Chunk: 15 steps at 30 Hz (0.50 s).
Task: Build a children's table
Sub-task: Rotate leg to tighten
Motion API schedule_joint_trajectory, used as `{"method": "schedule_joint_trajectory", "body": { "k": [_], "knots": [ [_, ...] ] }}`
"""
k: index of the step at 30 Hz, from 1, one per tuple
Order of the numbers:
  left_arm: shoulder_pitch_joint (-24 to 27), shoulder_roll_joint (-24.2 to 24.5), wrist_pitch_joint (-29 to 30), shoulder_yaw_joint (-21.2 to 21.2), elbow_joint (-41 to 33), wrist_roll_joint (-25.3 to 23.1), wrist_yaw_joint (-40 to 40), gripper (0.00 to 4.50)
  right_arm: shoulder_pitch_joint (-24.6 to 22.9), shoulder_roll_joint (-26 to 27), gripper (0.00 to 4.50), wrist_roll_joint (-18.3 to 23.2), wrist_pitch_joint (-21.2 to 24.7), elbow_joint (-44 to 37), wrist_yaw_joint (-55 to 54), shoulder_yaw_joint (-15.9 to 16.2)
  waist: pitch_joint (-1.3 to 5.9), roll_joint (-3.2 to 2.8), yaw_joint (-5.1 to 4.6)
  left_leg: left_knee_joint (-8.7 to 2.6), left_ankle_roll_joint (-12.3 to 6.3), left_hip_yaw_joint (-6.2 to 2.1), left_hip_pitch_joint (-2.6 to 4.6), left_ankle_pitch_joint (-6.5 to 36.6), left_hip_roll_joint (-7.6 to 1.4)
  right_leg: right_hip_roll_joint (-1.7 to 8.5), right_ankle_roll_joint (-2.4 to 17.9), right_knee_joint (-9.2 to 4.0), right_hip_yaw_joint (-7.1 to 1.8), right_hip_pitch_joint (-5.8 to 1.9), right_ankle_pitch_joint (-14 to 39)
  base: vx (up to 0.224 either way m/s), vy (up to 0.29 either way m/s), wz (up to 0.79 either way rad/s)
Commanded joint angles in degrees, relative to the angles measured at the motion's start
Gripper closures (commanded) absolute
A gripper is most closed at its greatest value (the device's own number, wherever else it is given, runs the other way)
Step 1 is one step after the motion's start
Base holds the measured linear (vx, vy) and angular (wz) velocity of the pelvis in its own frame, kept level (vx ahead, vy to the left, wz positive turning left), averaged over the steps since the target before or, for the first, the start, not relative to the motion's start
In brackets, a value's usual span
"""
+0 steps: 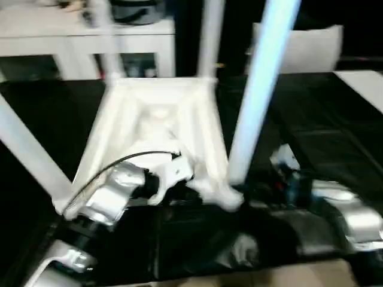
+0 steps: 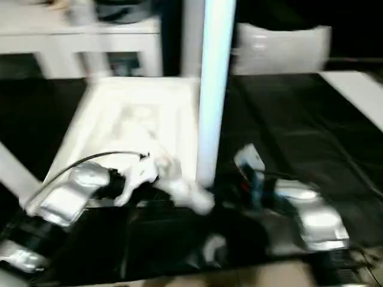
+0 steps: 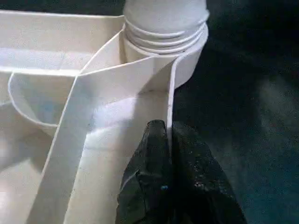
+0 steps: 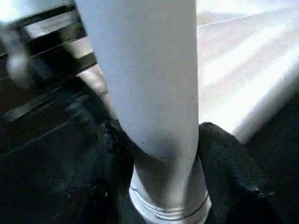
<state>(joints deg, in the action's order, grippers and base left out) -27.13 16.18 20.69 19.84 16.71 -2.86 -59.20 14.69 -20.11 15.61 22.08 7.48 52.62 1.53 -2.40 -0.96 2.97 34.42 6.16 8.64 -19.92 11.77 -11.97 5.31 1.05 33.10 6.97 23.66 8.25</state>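
— On the black surface, near its front edge, what is seen?

— The white tabletop is laid upside down there, so its ribbed underside is turned up. Legs are stood up in its corner sockets. One leg is set in the front corner on the robot's right. Another leg is seen at the front corner on the left, and it is tilted outward. Two more legs are seen at the back corners.

— How is the left claw held?

— It is pinched shut on the thin side wall of the tabletop, just beside the front right socket. One black finger is placed inside the wall and one outside it.

— And the right claw?

— It is closed around the leg in that front right corner, low down near the ringed end. A black finger is pressed against each side of the leg.

— What else is seen?

— A white bench is seen past the back edge of the surface, and a pale cushion is set behind the back right side.
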Motion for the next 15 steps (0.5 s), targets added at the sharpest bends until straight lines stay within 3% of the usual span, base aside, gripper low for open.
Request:
{"method": "schedule_joint_trajectory", "body": {
  "k": [1,3,8,9,12,15],
  "knots": [
    [-1.34,-5.97,-0.19,2.4,-4.9,2.56,1.91,4.5,1.95,4.31,2.6,-1.32,0.63,0.83,-4.78,4.68,3.24,1.28,-0.03,-3.89,-2.69,0.41,-1.08,11.76,0.29,2.63,1.06,-6.0,-1.15,-3.67,33.04,0.0,0.0,0.0],
    [-1.87,-8.69,1.59,1.84,-4.03,1.81,5.97,4.5,2.83,7.4,2.6,-2.73,0.49,2.09,-11.2,3.62,3.25,1.38,-0.72,-3.64,-3.18,0.56,-0.95,11.79,0.51,2.5,1.08,-6.16,-1.17,-3.36,33.12,0.0,0.0,0.0],
    [-3.67,-14.35,2.87,0.5,-1.3,-0.78,15.62,4.5,5.09,15.32,2.61,-4.93,1.4,4.33,-27.03,-1.06,3.53,1.05,-1.06,-3.85,-3.63,0.49,-0.99,10.28,0.33,2.41,2.41,-5.75,-1.5,-3.28,29.88,0.0,0.0,0.0],
    [-3.85,-14.32,2.46,0.69,-1.22,-1.14,15.55,4.5,5.14,15.68,2.61,-4.56,0.62,4.35,-27.55,-2.07,3.71,0.95,-0.67,-3.92,-3.86,0.46,-0.85,9.4,0.18,2.57,2.91,-5.55,-1.73,-3.37,27.95,0.0,0.0,0.0],
    [-3.51,-13.25,2.29,1.42,-2.05,-1.65,14.4,4.5,4.39,15.24,1.89,-3.47,-1.56,3.61,-26.03,-3.15,3.94,0.94,-0.3,-3.98,-5.07,0.51,-1.07,6.68,-0.21,2.59,5.54,-4.36,-2.35,-3.67,20.73,0.0,0.0,0.0],
    [-2.99,-12.03,1.71,1.76,-2.52,-1.95,13.26,4.5,3.41,13.96,1.81,-3.22,-2.22,2.76,-24.24,-3.17,4.22,0.71,0.31,-3.81,-6.16,0.53,-1.05,3.31,-0.49,2.64,8.59,-3.29,-2.71,-3.92,13.87,0.0,0.0,0.0]
  ]
}}
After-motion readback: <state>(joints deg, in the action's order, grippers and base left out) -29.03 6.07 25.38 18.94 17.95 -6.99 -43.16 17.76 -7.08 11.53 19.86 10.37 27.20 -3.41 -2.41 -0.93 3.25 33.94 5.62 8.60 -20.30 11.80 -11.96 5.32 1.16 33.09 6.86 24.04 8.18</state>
